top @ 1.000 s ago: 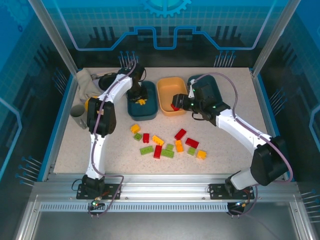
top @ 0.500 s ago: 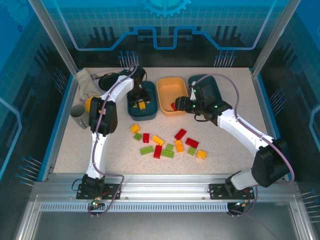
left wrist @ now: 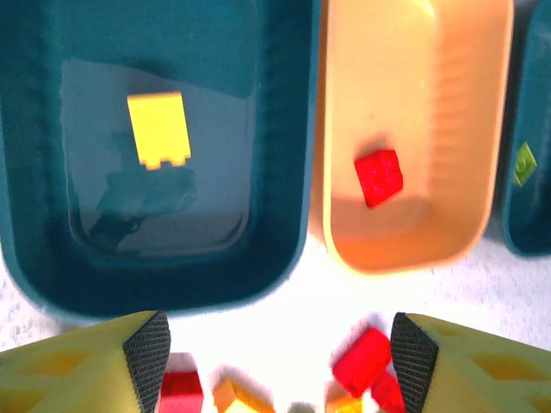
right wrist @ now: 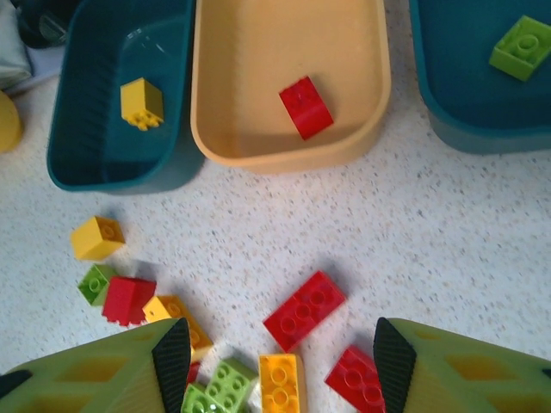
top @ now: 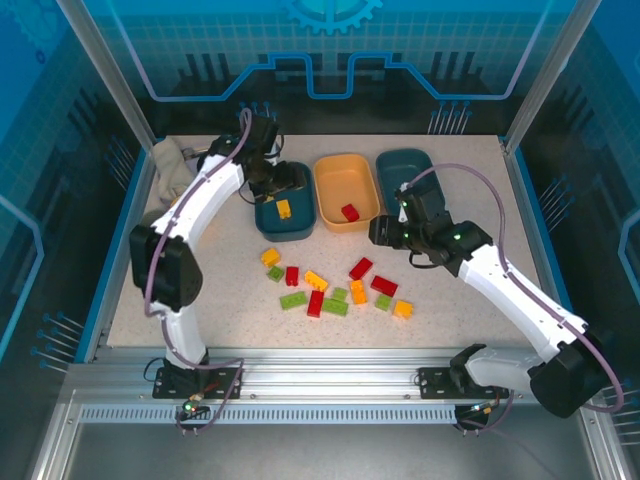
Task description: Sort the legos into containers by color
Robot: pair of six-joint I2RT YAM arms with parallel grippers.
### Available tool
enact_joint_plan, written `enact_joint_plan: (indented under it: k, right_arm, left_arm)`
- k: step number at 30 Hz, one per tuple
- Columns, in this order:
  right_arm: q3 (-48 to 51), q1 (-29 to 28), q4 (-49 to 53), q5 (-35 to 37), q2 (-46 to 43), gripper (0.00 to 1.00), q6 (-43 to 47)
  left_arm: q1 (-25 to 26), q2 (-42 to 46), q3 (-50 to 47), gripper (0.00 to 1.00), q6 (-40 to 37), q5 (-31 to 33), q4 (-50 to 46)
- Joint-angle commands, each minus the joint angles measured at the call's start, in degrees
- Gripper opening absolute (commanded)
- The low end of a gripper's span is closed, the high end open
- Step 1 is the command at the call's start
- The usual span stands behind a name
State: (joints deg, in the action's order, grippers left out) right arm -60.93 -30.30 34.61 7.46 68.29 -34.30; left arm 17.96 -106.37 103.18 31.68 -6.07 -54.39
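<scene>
Bare table (top: 240, 310) lay open left of lego cluster (top: 335, 285), narrow free strip ran between cluster and trays, left teal tray (top: 290, 234), orange tray (top: 345, 185), right teal tray (top: 405, 165) walled the back side by side, left arm (top: 200, 195) overhung left teal tray, right arm (top: 500, 280) slanted across right side.

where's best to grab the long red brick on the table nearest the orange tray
Across the two long sides at mid-length, from straight above. The red brick lies flat, studs up, slanted, nothing touching it, so both long sides are free.
</scene>
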Motion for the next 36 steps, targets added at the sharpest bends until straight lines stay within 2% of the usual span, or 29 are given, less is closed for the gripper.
enact_joint_plan:
  k: [1,8,13,20,23,27,32,36]
  right_arm:
    - [0.49,-1.72,4.47,2.42,-1.83,0.61,0.2]
    - [0.82,-5.59,8.15,4.53,-3.24,0.61,1.7]
    - [1.25,-7.48,9.77,5.3,-2.93,0.61,1.78]
    - [-2.25,-11.13,12.96,6.57,5.2,0.63,3.42]
    - [-3.65,-11.41,12.5,6.28,9.97,0.65,-0.11]
    - [-3.42,-10.82,9.58,6.95,14.24,0.66,-9.19]
    - [-3.83,-7.9,7.06,5.06,19.23,0.67,-18.24]
    - [-2.98,-5.17,5.41,2.99,21.32,0.71,-23.48]
  left_arm:
    - [1.58,6.53,-7.03,0.72,2.04,-1.31,1.61]
    - [5.32,21.08,-23.59,0.72,5.06,-0.66,3.9]
    - [10.43,29.05,-34.25,0.73,7.52,-0.88,6.23]
    - [16.56,38.72,-46.88,0.75,13.35,0.25,11.32]
    - [17.18,40.96,-49.8,0.75,13.72,0.59,13.04]
    - [17.26,41.59,-50.54,0.76,12.56,1.4,13.41]
    - [17.21,40.89,-49.82,0.76,12.18,1.3,13.64]
    - [17.27,41.47,-49.99,0.76,12.34,1.49,13.87]
